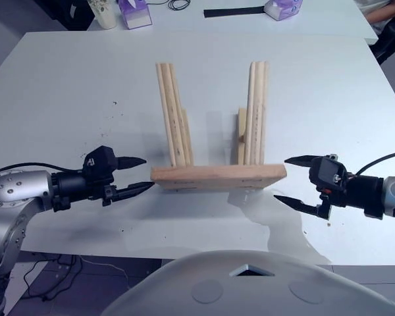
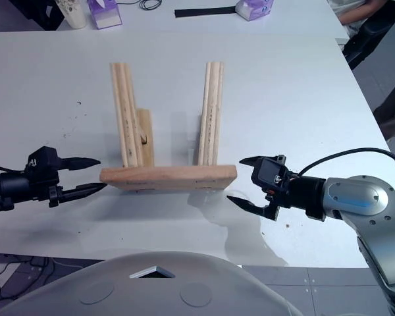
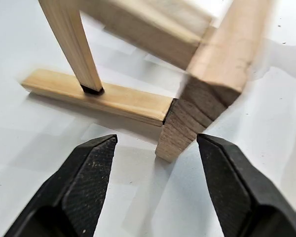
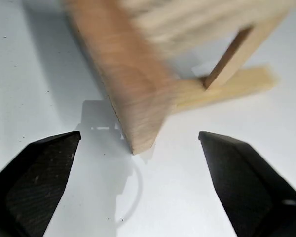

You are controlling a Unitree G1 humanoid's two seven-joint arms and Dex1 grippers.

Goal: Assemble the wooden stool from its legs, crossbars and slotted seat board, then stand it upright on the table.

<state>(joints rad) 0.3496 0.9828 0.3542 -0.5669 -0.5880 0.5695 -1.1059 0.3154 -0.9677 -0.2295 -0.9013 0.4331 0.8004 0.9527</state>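
The wooden stool (image 1: pixel 214 131) lies on its side on the white table (image 1: pixel 72 99), its seat board (image 1: pixel 217 176) on edge nearest me and its legs (image 1: pixel 173 112) pointing away. A crossbar (image 3: pixel 98 96) joins the legs low down. My left gripper (image 1: pixel 139 174) is open just off the seat board's left end (image 3: pixel 197 116), not touching it. My right gripper (image 1: pixel 293 181) is open just off the board's right end (image 4: pixel 133 98), also apart from it.
At the table's far edge stand a cup (image 1: pixel 105 13), a purple box (image 1: pixel 135 13), a black strap (image 1: pixel 234 11) and another purple pack (image 1: pixel 283 8). Cables trail from both arms. The table's near edge runs well nearer me than the grippers.
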